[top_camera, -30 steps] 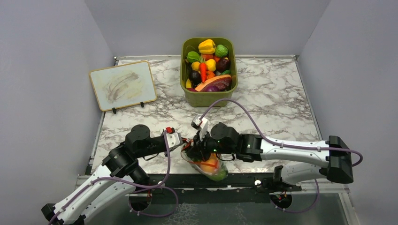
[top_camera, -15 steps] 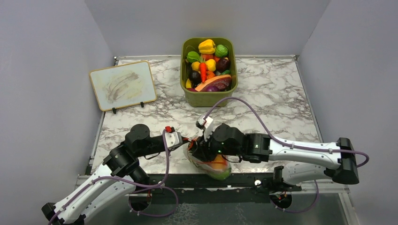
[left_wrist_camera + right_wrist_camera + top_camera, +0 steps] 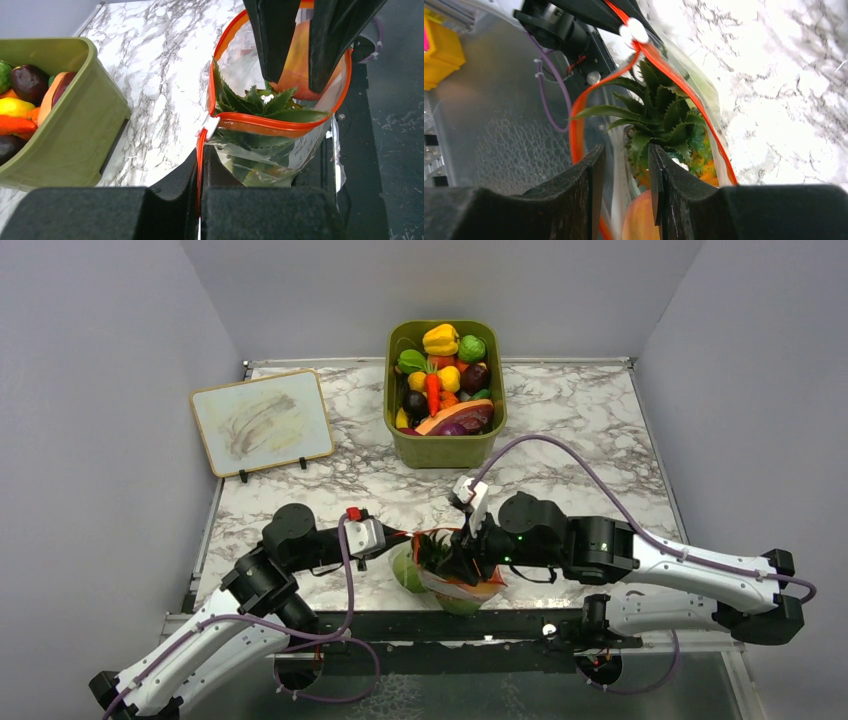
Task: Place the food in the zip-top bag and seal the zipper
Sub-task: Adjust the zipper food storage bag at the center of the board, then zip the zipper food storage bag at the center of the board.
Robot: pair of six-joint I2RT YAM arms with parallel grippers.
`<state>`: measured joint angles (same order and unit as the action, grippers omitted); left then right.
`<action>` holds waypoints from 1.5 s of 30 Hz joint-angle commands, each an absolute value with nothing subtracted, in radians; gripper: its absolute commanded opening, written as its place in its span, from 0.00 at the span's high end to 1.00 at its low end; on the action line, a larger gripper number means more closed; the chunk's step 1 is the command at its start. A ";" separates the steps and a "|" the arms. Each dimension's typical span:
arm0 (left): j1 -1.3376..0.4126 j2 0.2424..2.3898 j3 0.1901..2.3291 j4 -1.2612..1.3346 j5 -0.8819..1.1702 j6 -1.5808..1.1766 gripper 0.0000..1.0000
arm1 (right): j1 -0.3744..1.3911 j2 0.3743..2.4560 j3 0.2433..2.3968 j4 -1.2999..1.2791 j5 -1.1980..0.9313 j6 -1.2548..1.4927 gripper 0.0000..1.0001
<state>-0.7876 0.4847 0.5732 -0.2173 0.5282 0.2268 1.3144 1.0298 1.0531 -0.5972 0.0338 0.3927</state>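
Pinching orange-red zipper strip [image 3: 270, 122] of clear plastic zip-top bag [image 3: 300, 150] at 9 o'clock, left gripper [image 3: 200, 187] clamped, right gripper [image 3: 625, 152] narrowly parted at 3 o'clock above leafy-topped orange plastic fruit [image 3: 654, 115]

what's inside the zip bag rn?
In the bag: the spiky green top of an orange bumpy fruit, a peach-coloured fruit, and two light-green balls seen from above. The right gripper and the leaves block the view further down, so anything lower is hidden.

Orange-red zipper [image 3: 280, 125], clear bag [image 3: 235, 65], green leaves [image 3: 250, 102], seemingly peach fruit [image 3: 299, 60]; olive bin [image 3: 75, 125]; grey-veined white table [image 3: 165, 75].
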 commanded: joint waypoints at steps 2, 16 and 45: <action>-0.784 0.492 0.588 -0.116 0.555 0.223 1.00 | 1.315 1.023 1.145 -0.605 0.023 0.320 0.63; -0.783 0.487 0.591 -0.102 0.590 0.197 1.00 | 1.315 1.231 1.294 -0.455 0.037 -0.054 0.45; -0.784 0.508 0.618 -0.146 0.622 0.237 1.00 | 1.315 1.290 1.312 -0.536 0.019 -0.209 0.82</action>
